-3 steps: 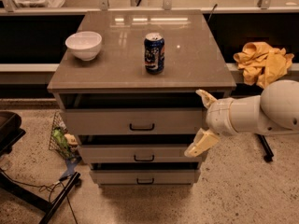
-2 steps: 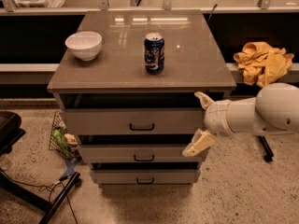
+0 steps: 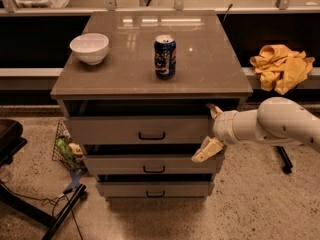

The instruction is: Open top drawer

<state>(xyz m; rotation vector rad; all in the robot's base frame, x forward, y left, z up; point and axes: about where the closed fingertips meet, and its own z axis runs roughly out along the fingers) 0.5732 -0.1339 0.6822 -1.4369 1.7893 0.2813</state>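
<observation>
The top drawer (image 3: 115, 130) is the uppermost of three grey-taupe drawers in a small cabinet, with a small black bar handle (image 3: 152, 135) at its centre. Its front stands slightly forward under the cabinet top. My gripper (image 3: 210, 131) is at the drawer's right end, right of the handle. One cream finger (image 3: 214, 110) points up near the top right corner of the drawer front, the other (image 3: 206, 151) points down-left over the middle drawer (image 3: 145, 165). The fingers are spread apart and hold nothing.
On the cabinet top (image 3: 200, 69) stand a white bowl (image 3: 89, 48) at the left and a blue soda can (image 3: 165, 56) near the middle. A yellow cloth (image 3: 281, 67) lies on a ledge at the right. A wire basket (image 3: 67, 149) and a black chair base (image 3: 35, 204) sit on the floor at the left.
My gripper and arm have shifted a little to the left, closer over the right end of the drawer fronts. The drawers, bowl and can have not moved.
</observation>
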